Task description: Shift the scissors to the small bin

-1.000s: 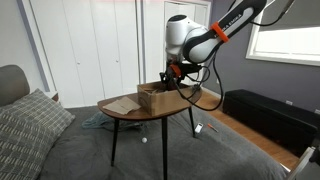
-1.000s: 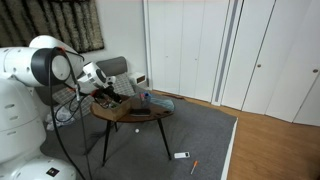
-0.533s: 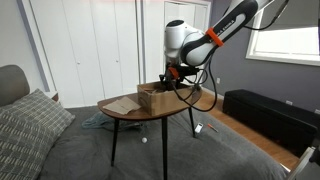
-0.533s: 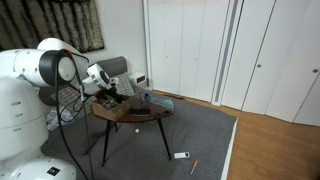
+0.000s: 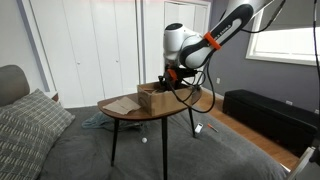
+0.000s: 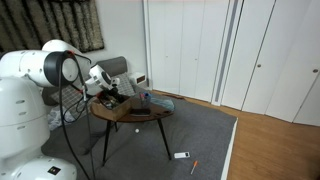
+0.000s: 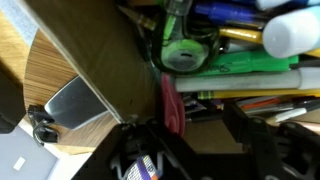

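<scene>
- The robot arm (image 5: 205,40) reaches in from the right in an exterior view, white with an orange band, and bends down over the table.
- The table (image 5: 122,114) is a round wooden top on thin dark legs; it shows in both exterior views (image 6: 140,117), and as bare wood in the wrist view (image 7: 55,65).
- A flat brown sheet (image 5: 120,104) lies on the tabletop, just left of the bin.
- The small bin (image 5: 152,98) is an open cardboard box at one end of the top; its brown wall (image 7: 100,70) runs slantwise through the wrist view.
- Inside it lie a long green marker (image 7: 240,70), a green roll (image 7: 190,48), a blue pen (image 7: 225,12) and a white cap (image 7: 290,30), packed close together.
- The gripper (image 7: 185,140) hangs at the bin's right rim (image 5: 170,78). Its dark fingers are blurred and part open, and I cannot tell whether they grip anything.
- The scissors (image 7: 172,105), as far as I can tell the narrow red piece, are inside the bin, just ahead of the gripper and below the green roll.
</scene>
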